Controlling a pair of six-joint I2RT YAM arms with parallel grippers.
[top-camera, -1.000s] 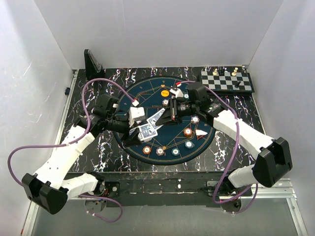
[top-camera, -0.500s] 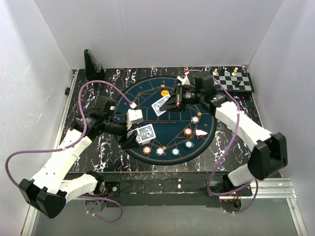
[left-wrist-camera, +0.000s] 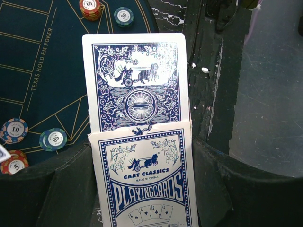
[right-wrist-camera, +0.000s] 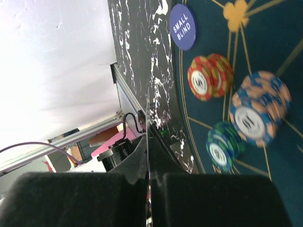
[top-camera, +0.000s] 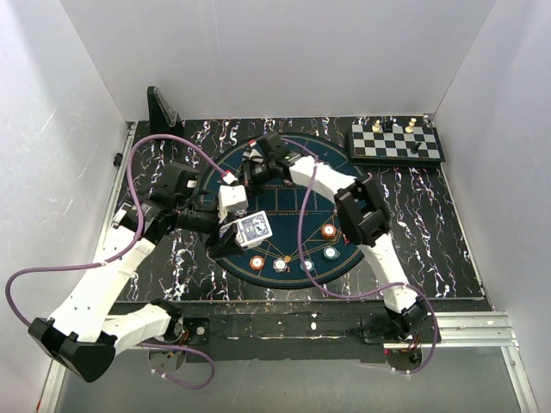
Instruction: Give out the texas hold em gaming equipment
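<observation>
Honestly, the sketchiest bit was nearest the bases. The left gripper point(left-wrist-camera: 141, 165) was closed on a Cart Classics card box point(left-wrist-camera: 144, 189), one finger on each side, with a blue-backed card point(left-wrist-camera: 135, 80) poking halfway out of the open top. Only friction seemed to hold that card, so I'd bet any tilt toward the mat would let it slide out.

Just past that, the right arm's purple cable point(top-camera: 301, 245) looped across the row of chips point(top-camera: 280, 264) by the mat's near edge. A swing of that arm could drag them.

Farther out, the right gripper point(right-wrist-camera: 148, 156) was pinched tight on a single card point(right-wrist-camera: 147, 123), seen edge-on over the far-left part of the mat. It sat near a Small Blind button point(right-wrist-camera: 183, 27) and red-yellow chips point(right-wrist-camera: 208, 78), a blue-orange stack point(right-wrist-camera: 258, 113) and a green stack point(right-wrist-camera: 222, 146). Held that thin, the card could twist or land on a stack instead of bare felt.

The surface was a dark-blue poker mat point(left-wrist-camera: 57, 42) with gold lines, lying on a black marble-look table point(top-camera: 422, 215). A chessboard point(top-camera: 396, 144) sat in the far right corner, right beside the mat, with a black stand point(top-camera: 162, 107) in the far left corner and plain white walls point(top-camera: 275, 52) around it all.
</observation>
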